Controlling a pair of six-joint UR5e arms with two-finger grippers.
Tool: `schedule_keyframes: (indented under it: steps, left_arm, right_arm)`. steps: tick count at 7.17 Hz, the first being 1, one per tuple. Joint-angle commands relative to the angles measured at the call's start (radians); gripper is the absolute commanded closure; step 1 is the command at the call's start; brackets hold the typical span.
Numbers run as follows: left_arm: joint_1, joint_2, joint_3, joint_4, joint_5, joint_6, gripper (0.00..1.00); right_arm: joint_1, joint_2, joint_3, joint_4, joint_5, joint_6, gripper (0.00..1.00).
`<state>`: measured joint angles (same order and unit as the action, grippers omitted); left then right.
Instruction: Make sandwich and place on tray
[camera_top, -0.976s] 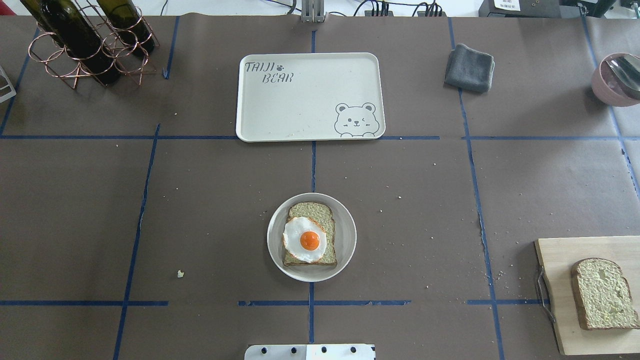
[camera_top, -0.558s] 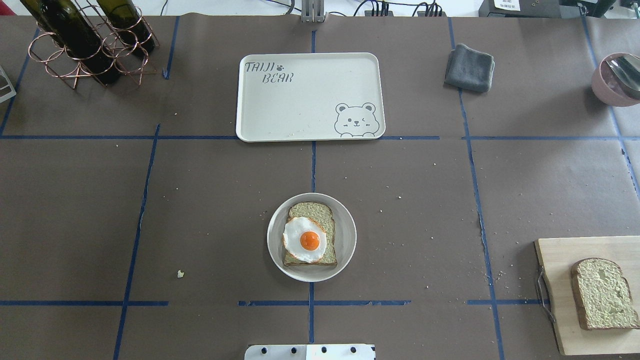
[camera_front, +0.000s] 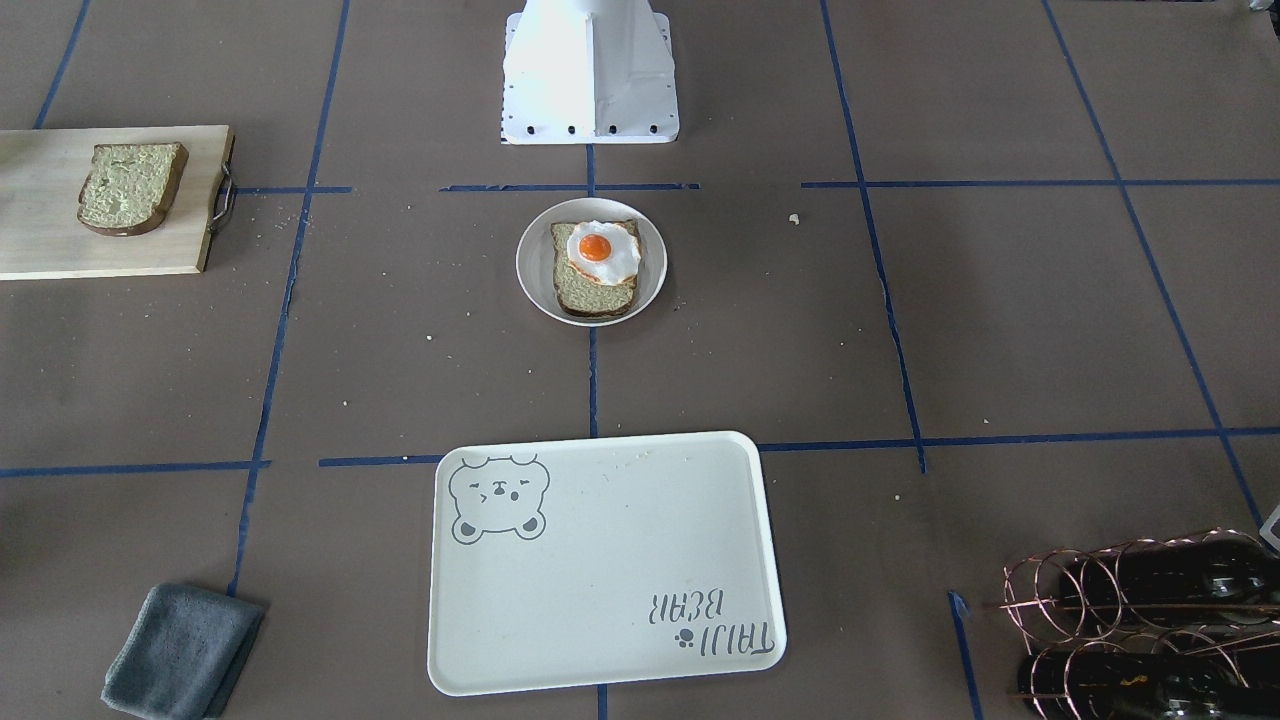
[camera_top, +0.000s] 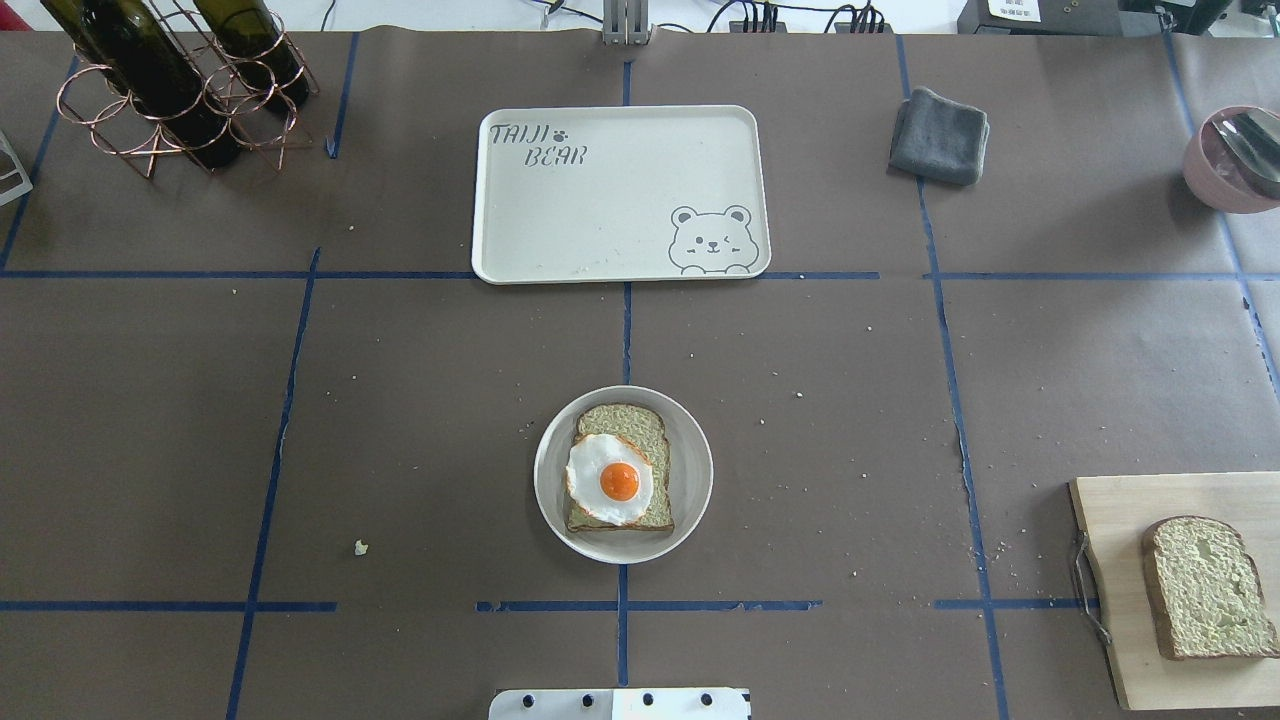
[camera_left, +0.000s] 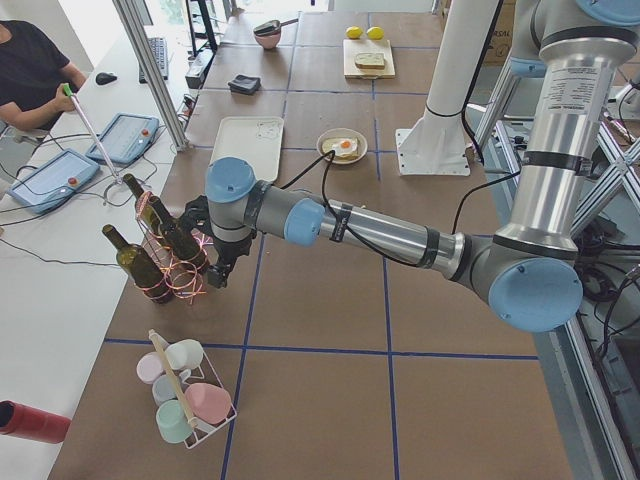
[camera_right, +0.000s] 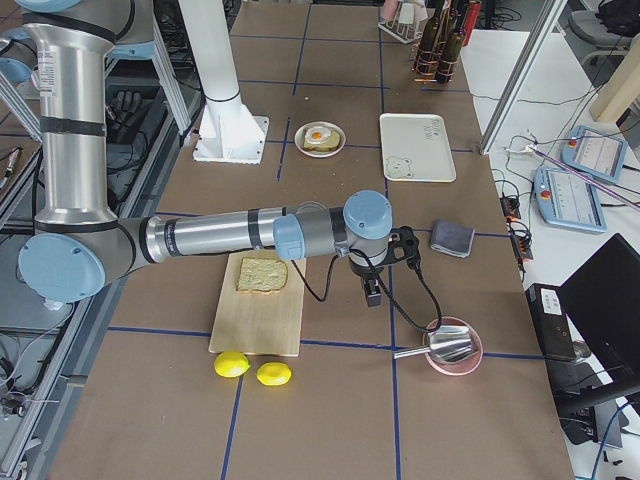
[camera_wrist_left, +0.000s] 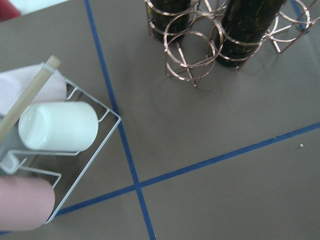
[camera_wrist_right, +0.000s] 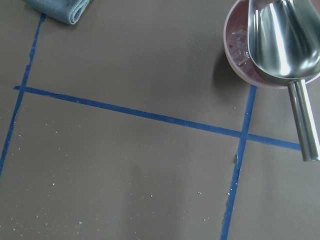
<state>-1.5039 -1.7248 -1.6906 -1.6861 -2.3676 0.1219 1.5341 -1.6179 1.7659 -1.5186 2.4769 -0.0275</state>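
Note:
One slice of greenish-tan bread (camera_top: 622, 420) lies on a small round white plate (camera_top: 690, 450) at the table's middle, with a fried egg (camera_top: 610, 482) on top. A second slice (camera_top: 1208, 588) lies apart on the wooden cutting board (camera_top: 1110, 520) at the near right. The cream tray (camera_top: 600, 210) with the bear drawing stands bare at the far middle. My left gripper (camera_left: 222, 275) hangs by the wine rack, seen only in the left side view. My right gripper (camera_right: 371, 292) hangs between the board and the pink bowl, seen in the right side view. Both are open.
A copper rack with wine bottles (camera_top: 180, 90) stands far left. A folded grey cloth (camera_top: 938, 135) lies far right. A pink bowl with a metal scoop (camera_wrist_right: 272, 40) sits at the right edge. A wire rack of cups (camera_wrist_left: 57, 127) and two lemons (camera_right: 250, 368) lie at the table's ends.

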Motion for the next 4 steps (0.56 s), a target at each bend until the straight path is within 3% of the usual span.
schedule_keyframes:
  steps: [1,2,4]
  left_arm:
    - [0.068,-0.022,-0.021,-0.027,0.001,-0.002,0.0]
    - [0.12,-0.027,-0.023,-0.027,-0.001,-0.036,0.0]
    - [0.259,-0.061,-0.058,-0.03,0.013,-0.268,0.0]
  right_arm:
    - [-0.006,-0.039,0.001,0.006,0.047,0.02,0.0]
    - [-0.008,-0.056,0.021,0.008,0.042,0.034,0.0]
    - [-0.038,-0.077,0.062,0.087,0.025,0.29,0.0]
